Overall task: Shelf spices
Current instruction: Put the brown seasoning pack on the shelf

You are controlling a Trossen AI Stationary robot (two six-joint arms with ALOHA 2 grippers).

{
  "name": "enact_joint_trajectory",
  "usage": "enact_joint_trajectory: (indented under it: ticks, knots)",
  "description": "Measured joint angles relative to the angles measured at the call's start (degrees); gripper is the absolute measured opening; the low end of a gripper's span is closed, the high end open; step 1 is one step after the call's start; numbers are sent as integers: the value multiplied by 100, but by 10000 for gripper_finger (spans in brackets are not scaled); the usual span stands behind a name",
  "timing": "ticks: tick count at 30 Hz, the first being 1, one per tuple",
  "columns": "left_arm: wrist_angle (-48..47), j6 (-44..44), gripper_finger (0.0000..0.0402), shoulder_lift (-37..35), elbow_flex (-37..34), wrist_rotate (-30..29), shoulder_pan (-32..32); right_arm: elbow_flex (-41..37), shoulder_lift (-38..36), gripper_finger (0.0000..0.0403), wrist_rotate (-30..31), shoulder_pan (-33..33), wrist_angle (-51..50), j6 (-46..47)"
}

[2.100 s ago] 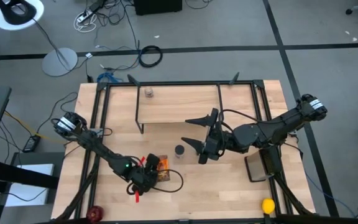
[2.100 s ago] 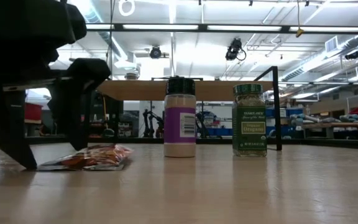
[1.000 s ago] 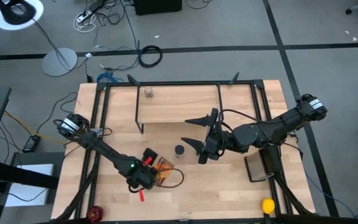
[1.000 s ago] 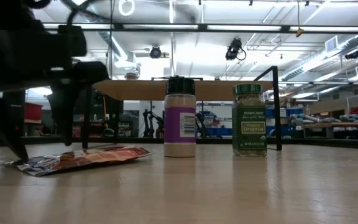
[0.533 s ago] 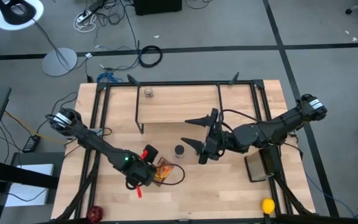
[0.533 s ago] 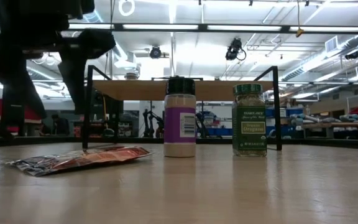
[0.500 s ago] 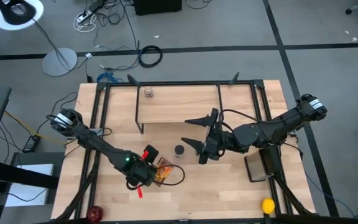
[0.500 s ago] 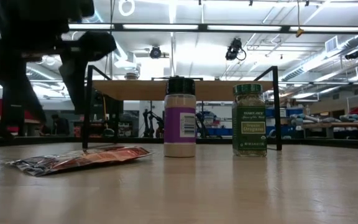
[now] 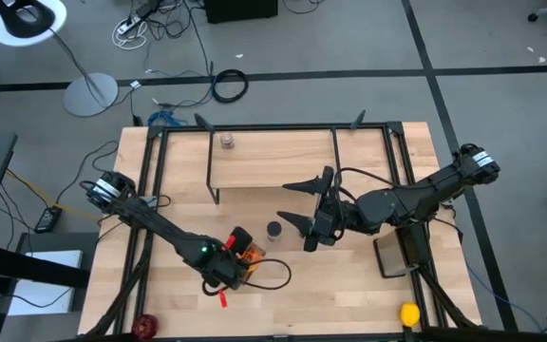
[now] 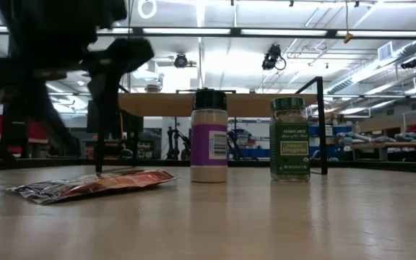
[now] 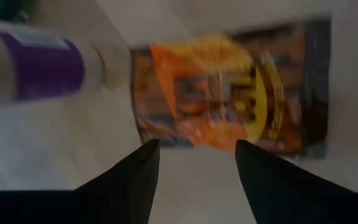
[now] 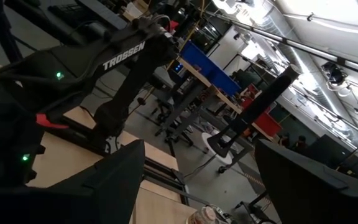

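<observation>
my left claw (image 11: 194,155) hangs open over the orange packet (image 11: 229,93) near the desk's (image 9: 330,294) middle, gripping nothing.

White lettering "TROSSEN" runs along the left arm's link (image 12: 129,55) at about 10 o'clock in the right wrist view; the green-lidded jar's label (image 10: 290,148) shows print too small to read
</observation>
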Motion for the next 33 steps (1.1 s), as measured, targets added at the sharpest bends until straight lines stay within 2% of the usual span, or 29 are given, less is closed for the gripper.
enact_joint_trajectory:
  ticks: [5, 10, 13, 24, 33]
  knots:
    - [1, 64, 215, -1, 112, 384, 2, 0, -2, 304, 0, 0, 0, 0]
    - [24, -336, 215, -1, 116, 1029, 2, 0, -1, 304, 2, 0, 0, 0]
    - [40, -590, 215, -1, 97, 1126, -14, 0, 0, 304, 2, 0, 2, 0]
    - [336, -1381, 215, 241, 88, 1012, -304, 0, 0, 304, 2, 0, 1, 0]
    - [283, -1875, 215, 663, 92, 320, -711, 0, 0, 304, 2, -1, 17, 0]
